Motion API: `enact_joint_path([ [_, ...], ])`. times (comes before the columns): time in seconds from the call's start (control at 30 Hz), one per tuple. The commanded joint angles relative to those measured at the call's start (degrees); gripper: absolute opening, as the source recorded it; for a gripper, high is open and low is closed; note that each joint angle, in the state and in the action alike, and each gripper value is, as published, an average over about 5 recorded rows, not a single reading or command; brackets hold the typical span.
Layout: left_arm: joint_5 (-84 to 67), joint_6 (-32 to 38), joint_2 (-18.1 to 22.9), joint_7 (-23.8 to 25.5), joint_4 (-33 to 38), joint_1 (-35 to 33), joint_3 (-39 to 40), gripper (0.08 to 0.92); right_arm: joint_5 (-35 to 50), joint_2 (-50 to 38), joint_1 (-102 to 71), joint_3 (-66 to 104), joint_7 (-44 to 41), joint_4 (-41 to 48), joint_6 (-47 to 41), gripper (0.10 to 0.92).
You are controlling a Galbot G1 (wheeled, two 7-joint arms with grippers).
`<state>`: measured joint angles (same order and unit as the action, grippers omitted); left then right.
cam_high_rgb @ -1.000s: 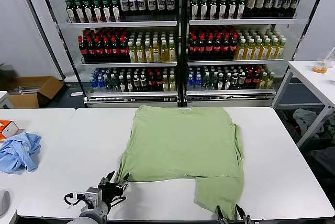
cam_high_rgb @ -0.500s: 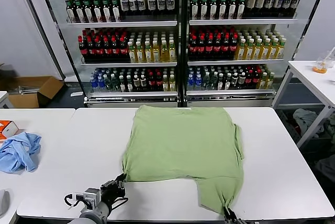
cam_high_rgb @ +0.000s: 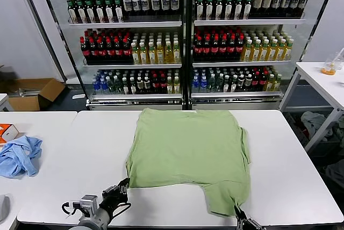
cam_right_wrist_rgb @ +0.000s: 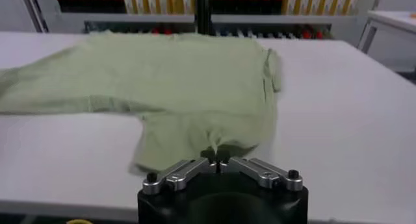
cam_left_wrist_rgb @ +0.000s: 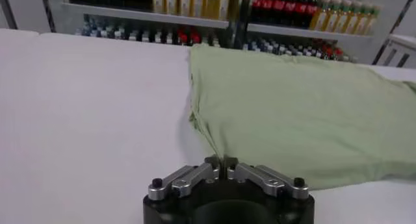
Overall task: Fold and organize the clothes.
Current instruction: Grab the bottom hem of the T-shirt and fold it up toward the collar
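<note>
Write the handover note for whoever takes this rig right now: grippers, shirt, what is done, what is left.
Left gripper: jaws shut on the near left corner of the green shirt, set back from the table's front edge.
Right gripper: jaws shut on the shirt's near right corner, on the flap that reaches toward the front edge.
The shirt lies flat mid-table, plain side up, far edge toward the drinks shelves.
A light blue cloth lies apart on the left table and is not part of the job.
Done: both near corners gripped.
Left: no fold made yet; probably lift both corners and carry them over the far edge, then tidy.
</note>
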<state>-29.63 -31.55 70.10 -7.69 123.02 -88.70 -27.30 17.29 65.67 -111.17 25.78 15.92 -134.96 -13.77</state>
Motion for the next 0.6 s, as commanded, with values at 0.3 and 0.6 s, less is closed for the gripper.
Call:
enact_joint_path([
  [0.3, 7.01, -0.89, 0.23, -2.24, 0.23, -1.49, 0.74, 0.141, -0.84, -0.55, 0.28, 1.04, -0.42, -0.11, 2.46, 0.105],
  [0.6, 12.13, -1.28, 0.91, -2.5, -1.72, 0.22, 4.47, 0.351, -1.75, 0.06, -0.02, 0.34, -0.46, 0.03, 2.5, 0.105],
])
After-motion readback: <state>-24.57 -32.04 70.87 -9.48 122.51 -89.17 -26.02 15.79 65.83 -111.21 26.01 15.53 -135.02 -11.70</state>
